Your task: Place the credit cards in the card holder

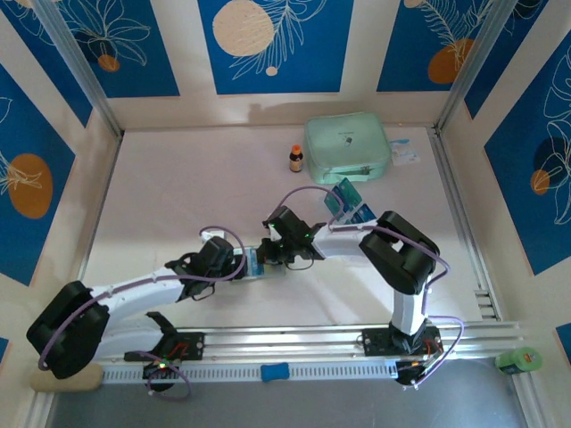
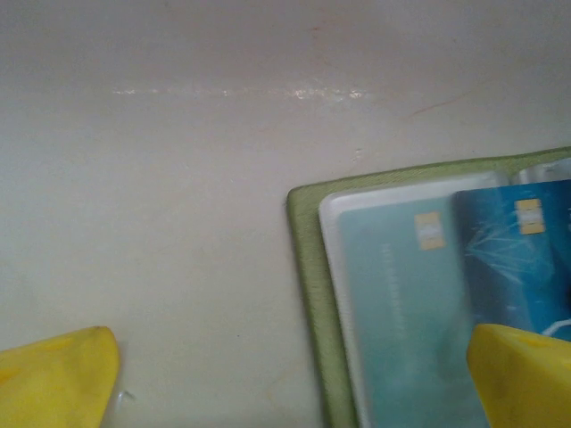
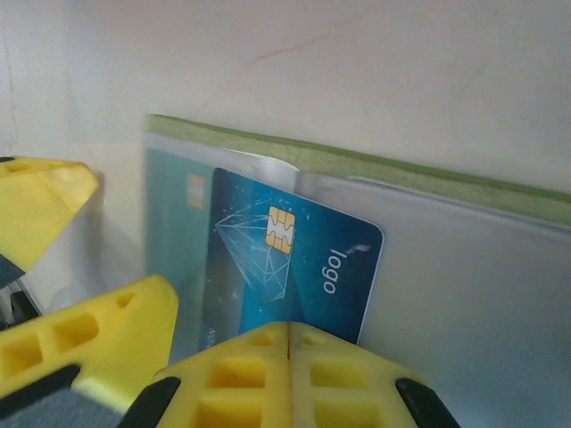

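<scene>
The card holder lies open on the table, olive-green rim around pale clear pockets. A pale teal credit card sits behind the clear pocket at its left end. A darker blue credit card with a gold chip lies on the open inside beside it. My right gripper is shut, its tips against that card's near edge. My left gripper is open, straddling the holder's left edge, one finger over the holder. More teal-blue credit cards stand behind the right arm.
A mint-green zip case sits at the back of the table with a small brown bottle to its left. Both arms meet over the middle of the table. Blue-panelled walls enclose the table on the left, right and back.
</scene>
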Robot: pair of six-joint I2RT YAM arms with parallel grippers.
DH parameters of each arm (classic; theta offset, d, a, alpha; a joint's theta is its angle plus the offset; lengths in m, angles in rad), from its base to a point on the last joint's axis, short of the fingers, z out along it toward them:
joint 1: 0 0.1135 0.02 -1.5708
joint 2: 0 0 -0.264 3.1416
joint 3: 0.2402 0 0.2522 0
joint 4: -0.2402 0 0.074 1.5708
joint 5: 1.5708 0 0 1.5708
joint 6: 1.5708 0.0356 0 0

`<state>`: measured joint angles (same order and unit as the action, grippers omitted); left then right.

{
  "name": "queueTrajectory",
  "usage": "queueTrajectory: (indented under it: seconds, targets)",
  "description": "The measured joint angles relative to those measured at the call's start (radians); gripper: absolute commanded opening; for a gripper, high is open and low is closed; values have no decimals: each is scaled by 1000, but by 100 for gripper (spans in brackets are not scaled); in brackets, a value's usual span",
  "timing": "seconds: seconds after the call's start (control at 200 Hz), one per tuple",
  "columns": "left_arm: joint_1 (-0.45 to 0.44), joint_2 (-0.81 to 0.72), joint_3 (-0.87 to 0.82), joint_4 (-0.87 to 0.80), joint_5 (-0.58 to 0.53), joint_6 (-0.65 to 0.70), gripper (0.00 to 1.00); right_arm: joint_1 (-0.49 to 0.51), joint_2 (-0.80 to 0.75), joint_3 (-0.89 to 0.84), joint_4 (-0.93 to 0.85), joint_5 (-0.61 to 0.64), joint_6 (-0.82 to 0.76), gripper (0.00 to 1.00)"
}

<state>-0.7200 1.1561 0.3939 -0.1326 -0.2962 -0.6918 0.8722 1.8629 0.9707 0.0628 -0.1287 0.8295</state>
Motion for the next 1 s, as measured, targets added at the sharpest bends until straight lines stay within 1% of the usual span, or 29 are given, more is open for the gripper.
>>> queueTrajectory:
  seconds: [0.2, 0.49, 0.59, 0.69, 0.805, 0.94, 1.0]
  targets:
    - [0, -45, 32, -22, -4, -18, 100, 25, 34, 37, 11, -9, 13, 2]
    - [0, -57, 40, -26, -13, -41, 100, 21, 54, 47, 49, -49, 39, 3]
    - [0, -61, 40, -26, -20, -47, 100, 7, 30, 31, 53, -60, 40, 6]
    - [0, -64, 40, -26, -24, -56, 100, -20, -31, 3, 46, -63, 39, 8]
    - [0, -64, 40, -26, -27, -62, 100, -60, -129, -31, 26, -53, 34, 15]
    - [0, -64, 40, -26, -27, -62, 100, -97, -239, -61, -50, 7, 2, 34]
    - [0, -64, 40, -26, -27, -62, 100, -104, -273, -66, -96, 44, -24, 40]
